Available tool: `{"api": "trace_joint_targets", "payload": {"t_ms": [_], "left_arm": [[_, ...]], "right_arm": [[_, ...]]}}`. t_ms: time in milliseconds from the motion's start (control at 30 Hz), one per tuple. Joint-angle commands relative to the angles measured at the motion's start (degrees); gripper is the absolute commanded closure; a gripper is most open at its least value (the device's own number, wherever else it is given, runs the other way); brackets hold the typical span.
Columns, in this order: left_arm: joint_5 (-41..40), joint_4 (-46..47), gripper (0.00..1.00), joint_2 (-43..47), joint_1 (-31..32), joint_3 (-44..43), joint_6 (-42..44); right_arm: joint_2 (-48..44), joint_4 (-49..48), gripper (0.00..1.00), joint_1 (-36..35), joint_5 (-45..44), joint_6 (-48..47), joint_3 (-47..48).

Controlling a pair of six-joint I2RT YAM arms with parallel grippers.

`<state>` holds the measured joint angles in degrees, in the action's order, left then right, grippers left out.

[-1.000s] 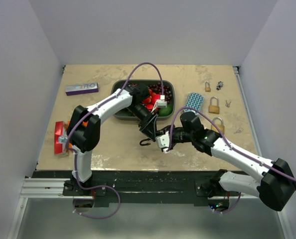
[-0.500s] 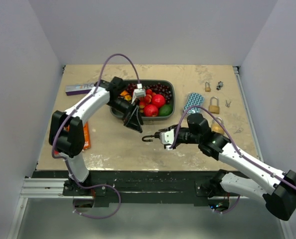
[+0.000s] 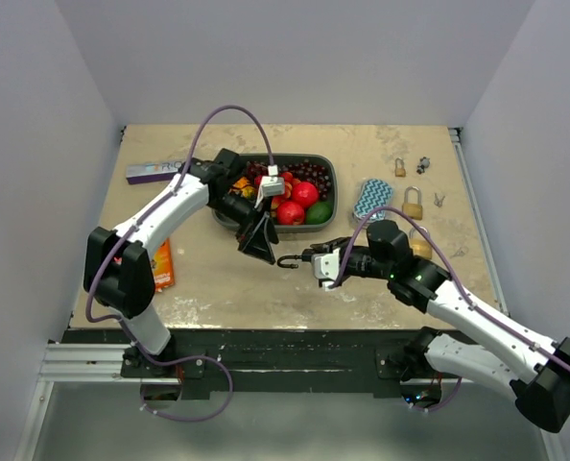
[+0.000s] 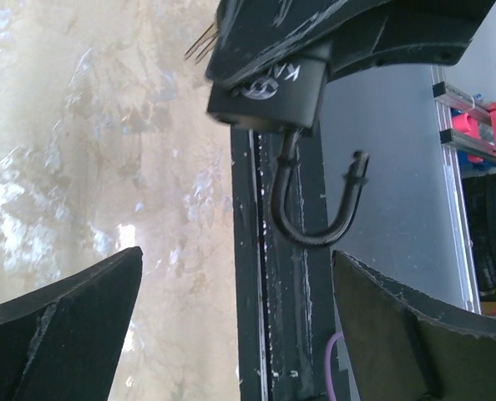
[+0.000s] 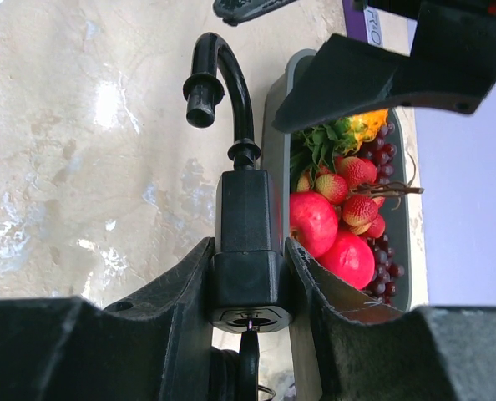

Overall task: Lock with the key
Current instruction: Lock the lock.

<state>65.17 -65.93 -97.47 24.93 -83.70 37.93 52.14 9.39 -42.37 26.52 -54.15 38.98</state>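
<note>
My right gripper (image 3: 318,262) is shut on the body of a black padlock (image 3: 307,259) and holds it above the table. The lock's shackle (image 3: 287,261) is swung open and points left. In the right wrist view the lock body (image 5: 248,242) sits between my fingers, the shackle (image 5: 221,79) is above it, and a key (image 5: 248,368) is in the keyhole underneath. My left gripper (image 3: 257,241) is open and empty, just up-left of the shackle. In the left wrist view the shackle (image 4: 315,205) hangs between and ahead of its fingers (image 4: 64,309).
A grey tray (image 3: 329,179) of fruit stands behind the grippers. A blue patterned pouch (image 3: 371,197), brass padlocks (image 3: 412,204) and loose keys (image 3: 439,200) lie at the right. A purple box (image 3: 153,171) and an orange packet (image 3: 162,264) lie at the left.
My left gripper drew back left from the padlock, then came back close to the shackle, staying open. My right gripper raised the padlock slightly.
</note>
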Motion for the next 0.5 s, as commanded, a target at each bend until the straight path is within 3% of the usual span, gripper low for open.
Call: {"api": "trace_joint_targets", "payload": {"t_ms": [0, 167, 267, 400, 467], "left_arm": [[2.43, 5.81, 0.01, 2.11, 3.54, -0.23, -5.67], [-0.21, 10.46, 0.02, 2.99, 6.98, 2.31, -9.01], [-1.35, 12.74, 0.07, 3.78, 7.33, 4.68, -9.28], [-7.48, 21.7, 0.26, 7.02, 7.5, 8.72, -11.29], [-10.13, 28.88, 0.42, 10.1, 7.42, 11.36, -14.27]], "right_arm": [[0.15, -5.96, 1.0, -0.08, -0.15, -2.8, 3.38], [0.42, -6.22, 1.0, 0.01, 0.02, -0.97, 4.79], [0.77, -6.05, 1.0, 0.01, -0.33, 2.72, 6.19], [1.12, -5.0, 1.0, 0.01, 2.03, 7.82, 8.91], [1.47, -4.03, 1.0, -0.08, 4.32, 10.54, 9.79]]}}
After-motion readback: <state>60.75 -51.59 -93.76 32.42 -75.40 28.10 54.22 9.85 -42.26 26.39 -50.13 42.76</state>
